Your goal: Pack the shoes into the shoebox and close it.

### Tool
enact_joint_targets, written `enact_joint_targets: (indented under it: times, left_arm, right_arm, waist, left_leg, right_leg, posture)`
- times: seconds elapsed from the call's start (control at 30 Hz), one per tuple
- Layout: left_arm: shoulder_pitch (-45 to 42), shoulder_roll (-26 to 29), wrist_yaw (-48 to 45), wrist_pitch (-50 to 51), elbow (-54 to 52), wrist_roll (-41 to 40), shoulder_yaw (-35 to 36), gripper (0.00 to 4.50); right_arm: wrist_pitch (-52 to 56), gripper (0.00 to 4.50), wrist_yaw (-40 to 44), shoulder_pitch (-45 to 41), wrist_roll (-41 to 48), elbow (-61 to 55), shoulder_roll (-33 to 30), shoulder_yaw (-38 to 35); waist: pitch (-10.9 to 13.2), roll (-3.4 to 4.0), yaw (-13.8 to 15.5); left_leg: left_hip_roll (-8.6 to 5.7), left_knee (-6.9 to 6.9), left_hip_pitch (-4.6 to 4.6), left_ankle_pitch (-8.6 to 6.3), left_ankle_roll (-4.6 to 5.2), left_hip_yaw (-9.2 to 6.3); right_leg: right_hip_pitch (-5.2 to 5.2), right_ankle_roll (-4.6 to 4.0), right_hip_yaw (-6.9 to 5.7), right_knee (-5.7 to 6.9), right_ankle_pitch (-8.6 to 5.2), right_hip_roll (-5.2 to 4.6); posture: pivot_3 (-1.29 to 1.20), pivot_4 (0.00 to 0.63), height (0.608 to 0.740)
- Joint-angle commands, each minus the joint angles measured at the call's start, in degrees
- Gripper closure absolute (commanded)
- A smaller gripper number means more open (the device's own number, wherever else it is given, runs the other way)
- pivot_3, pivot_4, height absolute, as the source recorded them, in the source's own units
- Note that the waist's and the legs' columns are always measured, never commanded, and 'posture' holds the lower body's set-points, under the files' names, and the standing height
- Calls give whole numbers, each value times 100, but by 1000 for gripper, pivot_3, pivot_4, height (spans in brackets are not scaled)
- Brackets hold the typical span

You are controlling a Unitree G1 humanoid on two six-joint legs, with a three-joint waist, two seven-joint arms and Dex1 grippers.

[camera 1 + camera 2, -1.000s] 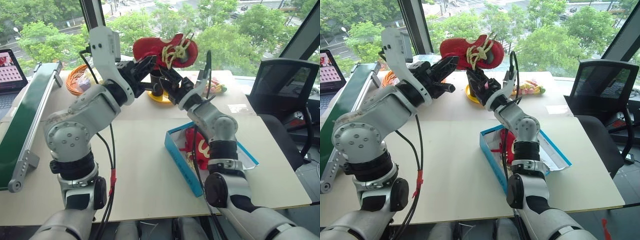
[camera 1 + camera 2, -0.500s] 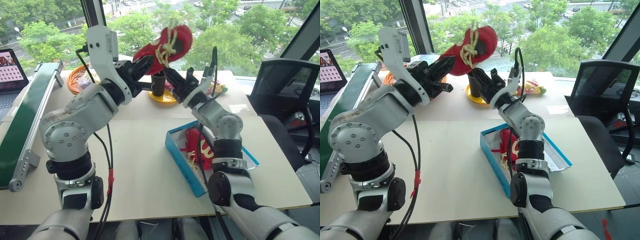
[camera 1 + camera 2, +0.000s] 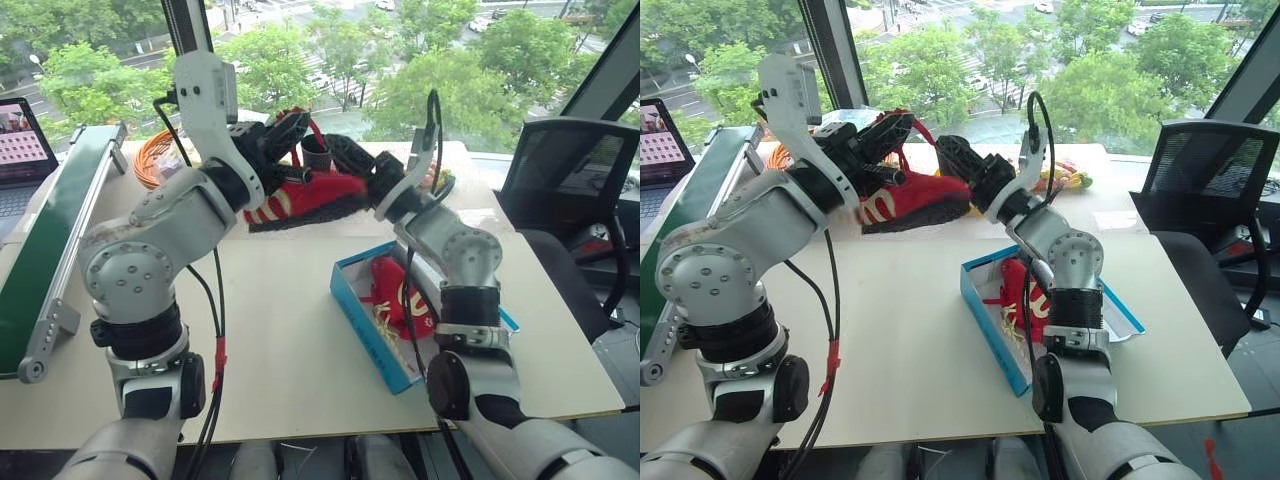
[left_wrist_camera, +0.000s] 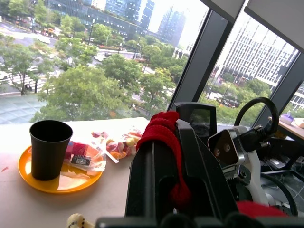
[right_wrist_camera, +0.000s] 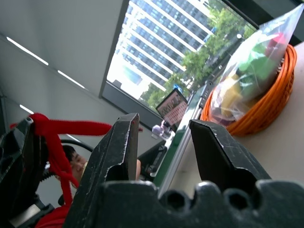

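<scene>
Because the counter (image 3: 290,330) carries the open shoebox (image 3: 362,316) near its right edge, with one shoe (image 3: 398,295) already inside, the second shoe (image 3: 305,195) must travel right and toward the near edge to reach it. That second shoe hangs above the counter's far middle, pinched at its red collar by the closed jaws of the left gripper (image 3: 283,135). The right gripper (image 3: 962,160), jaws parted and empty, sits against the shoe's toe end. Risk: the thin pinch may let the shoe swing or slip, so it lands on the box wall or beside it; the far black cup (image 4: 50,149) could be knocked.
</scene>
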Motion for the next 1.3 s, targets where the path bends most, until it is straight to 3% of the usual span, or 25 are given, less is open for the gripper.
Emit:
enact_joint_targets:
  times: [0.03, 0.13, 0.3, 0.77, 0.93, 1.3]
  left_arm:
    - [-219, 19, -130, -188, -36, 37, 37, 4500]
    - [-252, 29, -185, -191, 12, 75, 41, 4500]
    - [-272, -15, -252, -201, 43, 122, 27, 4500]
    - [-256, -45, -239, -184, -34, 114, 56, 4500]
    - [-224, -68, -218, -213, -67, 119, 73, 4500]
    - [-209, -73, -174, -216, -114, 137, 91, 4500]
  right_arm:
    - [-66, 2384, 17, 10, 48, -406, -120, -45]
    - [-25, 1650, 149, 64, 2, -538, -277, 25]
    - [9, 42, 114, -92, 159, -238, -435, -159]
    - [1195, 42, -88, -34, 1073, -78, -201, 27]
    - [1178, 42, -235, -475, 1383, 423, -252, -165]
    - [829, 42, -495, -690, 1182, 731, -104, -273]
  waist:
    - [1, 1, -2]
    - [1, 1, 9]
    - [1, 2, 14]
    - [1, 3, 27]
    - [2, 3, 34]
    - [2, 3, 48]
  left_leg:
    - [0, 0, 0, 0, 0, 0]
    - [-2, 0, 0, 0, 0, -1]
    - [-2, 0, 0, 0, 1, -1]
    - [-3, 1, 0, 1, 0, -1]
    - [-5, 2, 0, -1, 7, -1]
    - [-4, 2, -2, 0, 7, 0]
  right_leg:
    - [0, 0, 0, 0, 0, 0]
    - [0, 0, 0, 0, 0, 0]
    - [0, 1, 0, -1, -1, 0]
    - [2, 1, 0, 0, -1, -2]
    - [2, 1, 0, 0, -1, -2]
    - [2, 1, 0, 0, -1, -2]
  posture:
    - [0, 150, 737]
    - [0, 150, 737]
    - [0, 150, 737]
    - [0, 150, 737]
    - [0, 150, 737]
    - [0, 150, 737]
